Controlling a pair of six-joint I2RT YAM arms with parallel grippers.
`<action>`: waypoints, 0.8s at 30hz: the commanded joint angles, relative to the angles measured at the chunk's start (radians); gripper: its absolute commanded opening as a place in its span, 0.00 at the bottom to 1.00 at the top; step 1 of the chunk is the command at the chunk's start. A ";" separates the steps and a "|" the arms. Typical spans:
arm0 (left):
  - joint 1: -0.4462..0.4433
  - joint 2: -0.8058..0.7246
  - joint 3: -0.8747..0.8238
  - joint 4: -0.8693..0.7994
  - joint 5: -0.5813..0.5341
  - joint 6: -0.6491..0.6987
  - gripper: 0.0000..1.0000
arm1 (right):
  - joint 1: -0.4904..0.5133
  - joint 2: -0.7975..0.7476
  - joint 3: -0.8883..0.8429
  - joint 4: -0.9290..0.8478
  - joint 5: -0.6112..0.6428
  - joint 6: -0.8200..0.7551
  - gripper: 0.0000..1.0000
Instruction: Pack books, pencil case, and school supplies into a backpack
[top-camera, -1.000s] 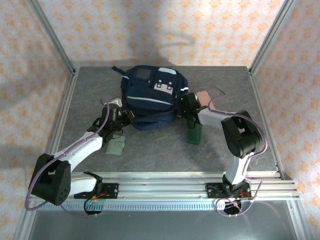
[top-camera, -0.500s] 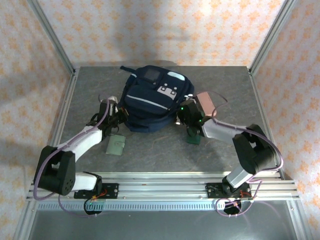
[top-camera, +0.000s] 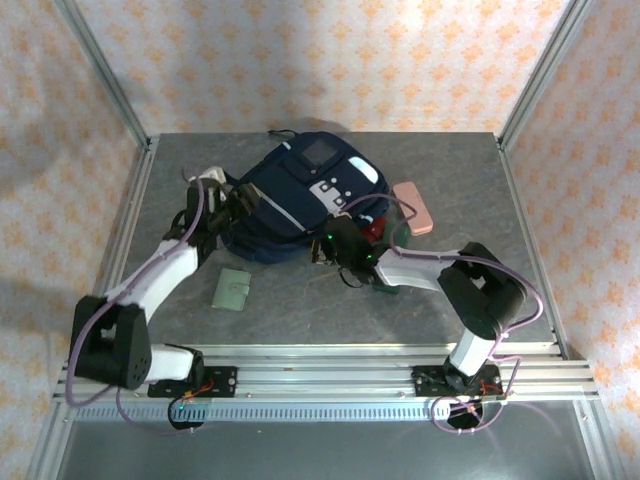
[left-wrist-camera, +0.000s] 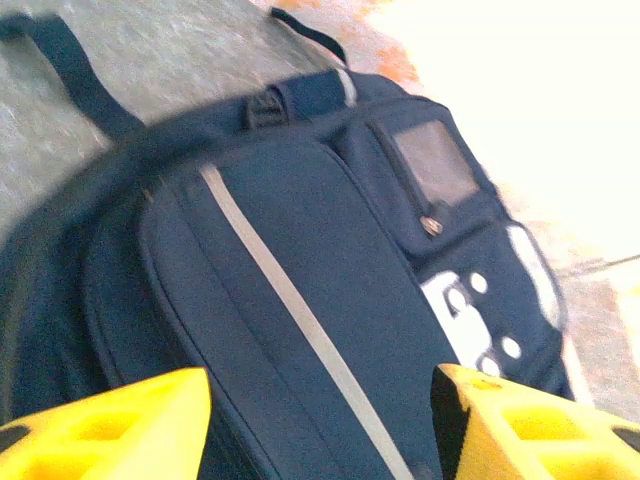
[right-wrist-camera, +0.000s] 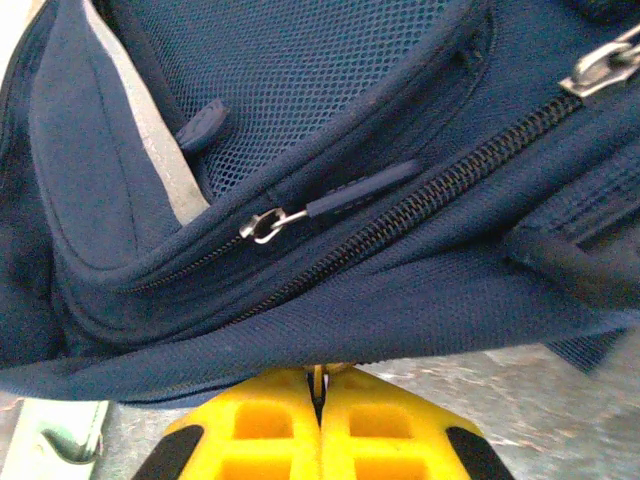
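1. Top: the large navy fabric backpack (top-camera: 300, 195) lies at 12 o'clock on the grey surface (top-camera: 300, 315), with the pale pink oblong pencil case (top-camera: 412, 208) at its 3 o'clock.
2. Left wrist: the left hand (left-wrist-camera: 320, 392) gapes wide, facing the backpack.
3. Right wrist: the right hand (right-wrist-camera: 318, 402) is pinched closed beneath the backpack's zippered edge.

Blurred backpack (left-wrist-camera: 300, 300), edges cropped

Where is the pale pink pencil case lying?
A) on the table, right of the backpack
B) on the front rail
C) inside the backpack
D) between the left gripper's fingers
A: the pencil case lies flat on the table, just right of the backpack.
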 joint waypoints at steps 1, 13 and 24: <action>-0.073 -0.104 -0.133 0.016 0.045 -0.131 0.62 | 0.014 0.024 0.045 0.086 -0.031 0.019 0.00; -0.221 -0.075 -0.304 0.226 -0.055 -0.412 0.70 | 0.030 0.037 0.050 0.085 -0.032 0.006 0.00; -0.217 0.151 -0.215 0.283 -0.110 -0.415 0.09 | 0.056 0.035 0.042 0.069 -0.011 -0.030 0.00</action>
